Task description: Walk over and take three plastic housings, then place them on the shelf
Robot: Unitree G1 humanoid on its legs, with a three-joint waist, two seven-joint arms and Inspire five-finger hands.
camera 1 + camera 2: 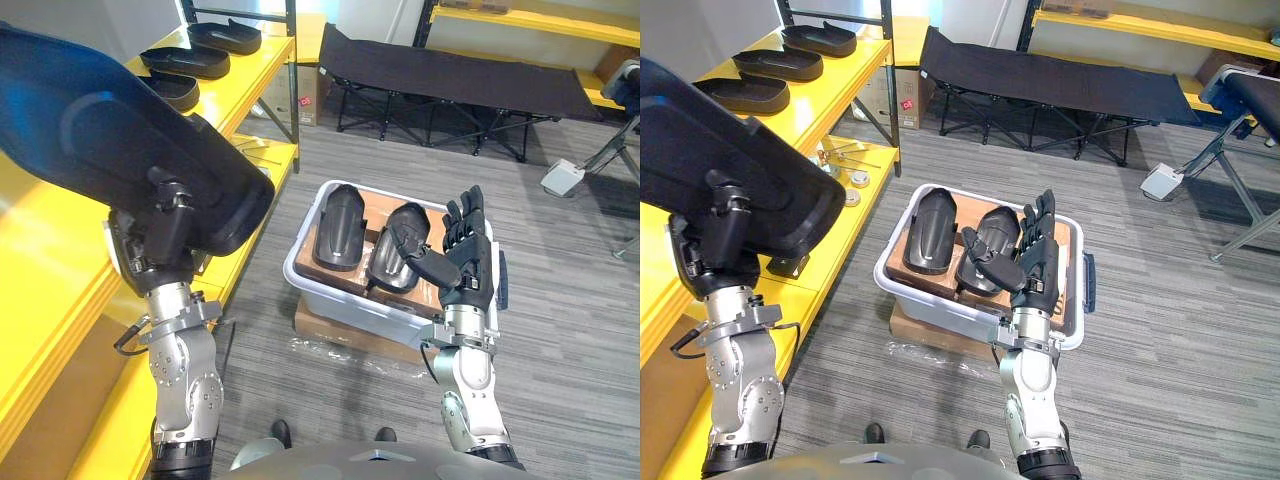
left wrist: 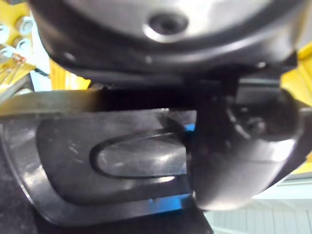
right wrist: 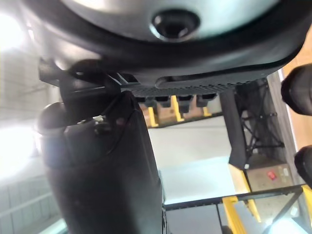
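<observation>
At our left stands the yellow shelf (image 1: 45, 260), with three housings (image 1: 775, 63) on its top tier. Our left hand (image 1: 165, 230) clasps a big black housing (image 1: 80, 130) above it. The white bin (image 1: 330, 305) holds two spare housings (image 1: 338, 228). Our right hand (image 1: 470, 262) is raised near it, fingers straight, empty.

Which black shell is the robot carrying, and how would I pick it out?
Look at the yellow shelf on the robot's left. In front of it the left hand grips a black plastic housing, raised and tilted. Three housings lie flat on the shelf and two housings sit in the white bin; this one alone is in a hand.
</observation>
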